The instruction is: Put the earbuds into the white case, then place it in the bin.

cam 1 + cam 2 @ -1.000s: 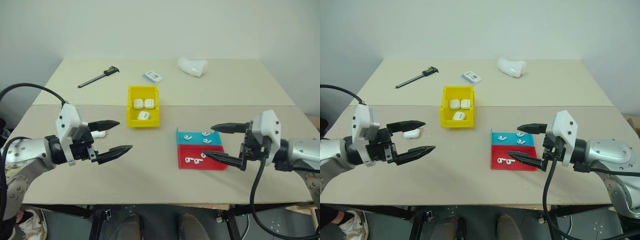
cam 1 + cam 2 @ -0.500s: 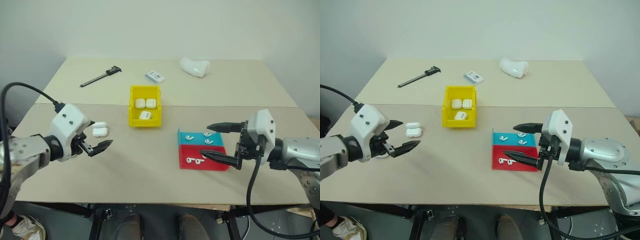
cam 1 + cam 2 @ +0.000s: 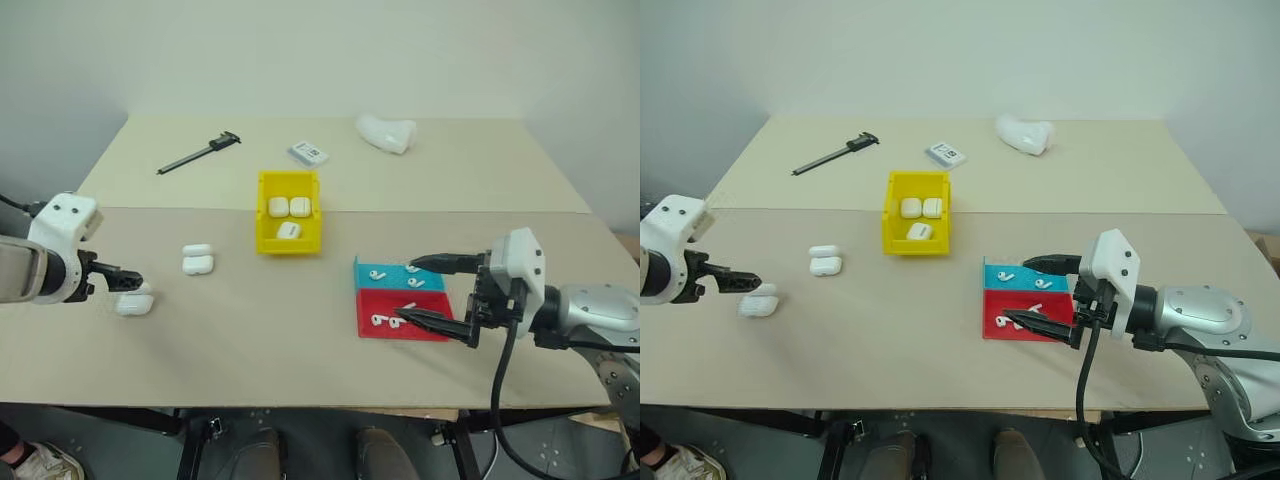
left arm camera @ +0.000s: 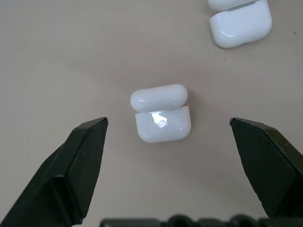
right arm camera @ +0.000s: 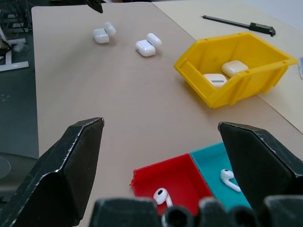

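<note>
Glossy white plastic marks the open case (image 4: 161, 116) lying at the table's left side, its lid flipped back, presumably so that earbuds can be dropped in. The left gripper (image 4: 168, 137) is held above it, pointed down at it, with the fingers spread wide to either side and touching nothing; this is judged a lining-up for a grasp. A second white case (image 3: 197, 259), also lidded open, lies just beyond, toward the middle of the table. Further right, the yellow bin (image 3: 288, 236) stands near the table's centre and already holds three closed cases, so the work is judged partly done. To its right, a teal tray (image 3: 376, 275) and a red tray (image 3: 372, 308) are set side by side, with loose earbuds (image 3: 383, 321) lying in both, kept sorted for picking. The right gripper (image 3: 437, 293) is poised over these trays, fingers wide apart and empty, apparently placed ready to take an earbud.
</note>
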